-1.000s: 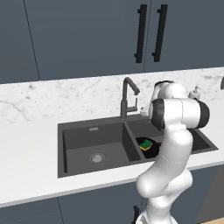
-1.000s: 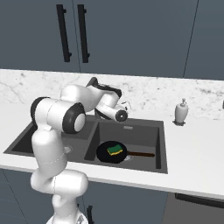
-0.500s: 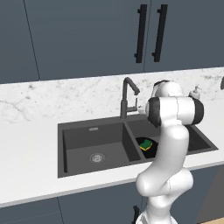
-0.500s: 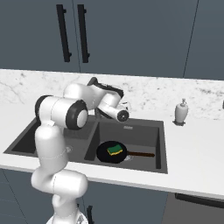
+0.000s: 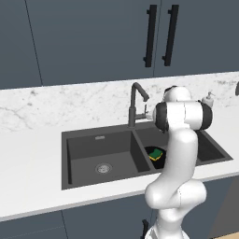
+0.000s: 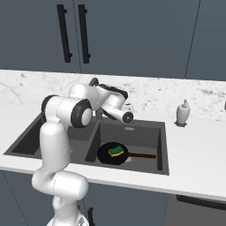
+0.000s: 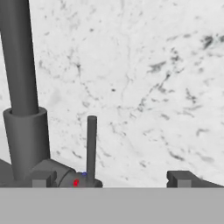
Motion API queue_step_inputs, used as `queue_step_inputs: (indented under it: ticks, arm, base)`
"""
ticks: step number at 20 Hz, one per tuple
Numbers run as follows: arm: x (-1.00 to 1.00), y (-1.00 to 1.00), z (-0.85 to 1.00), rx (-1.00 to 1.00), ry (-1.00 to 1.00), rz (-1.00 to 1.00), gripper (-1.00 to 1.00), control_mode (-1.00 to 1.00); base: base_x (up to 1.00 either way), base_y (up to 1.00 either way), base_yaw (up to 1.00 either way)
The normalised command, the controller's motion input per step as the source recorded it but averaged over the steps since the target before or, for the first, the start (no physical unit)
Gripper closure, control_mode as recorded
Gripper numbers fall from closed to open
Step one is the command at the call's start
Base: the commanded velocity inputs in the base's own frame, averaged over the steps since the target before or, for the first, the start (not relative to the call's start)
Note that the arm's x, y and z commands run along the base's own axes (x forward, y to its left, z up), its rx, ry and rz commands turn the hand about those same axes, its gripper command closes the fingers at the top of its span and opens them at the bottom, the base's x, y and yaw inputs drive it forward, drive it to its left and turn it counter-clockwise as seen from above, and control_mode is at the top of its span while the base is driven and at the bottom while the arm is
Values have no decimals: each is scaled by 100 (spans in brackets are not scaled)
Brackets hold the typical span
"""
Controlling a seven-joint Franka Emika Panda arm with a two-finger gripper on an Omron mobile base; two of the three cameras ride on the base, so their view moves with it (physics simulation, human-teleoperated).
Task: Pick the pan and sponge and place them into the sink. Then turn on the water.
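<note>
Pan and sponge in the sink, tool at the faucet.

I see the dark double sink (image 6: 162, 148), the black pan (image 6: 106, 154) in its right basin, the green-yellow sponge (image 6: 116, 151) on it; my tool (image 7: 111, 178) gapes wide beside the faucet (image 5: 134, 105) lever (image 7: 91, 144).

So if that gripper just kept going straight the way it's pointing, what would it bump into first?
Probably the faucet's thin side lever, which stands upright just ahead between the gripper fingertips, beside the faucet column. Past it comes the marble wall. Depth is hard to judge, so it could narrowly miss the lever.
</note>
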Motion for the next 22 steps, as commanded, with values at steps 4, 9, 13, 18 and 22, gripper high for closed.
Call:
queue_step_inputs:
  ticks: [4,9,13,18,22]
  arm:
    - [36,15,-6,1,1,6,-100,-100]
    - [39,15,-11,0,0,5,-100,-100]
    - [39,2,-19,0,0,1,-100,-100]
    - [42,0,-21,0,0,0,-100,-100]
    - [42,0,-15,0,0,0,-100,-100]
  base:
    - [0,0,0]
    - [0,0,0]
    - [0,0,0]
    - [0,0,0]
    - [0,0,0]
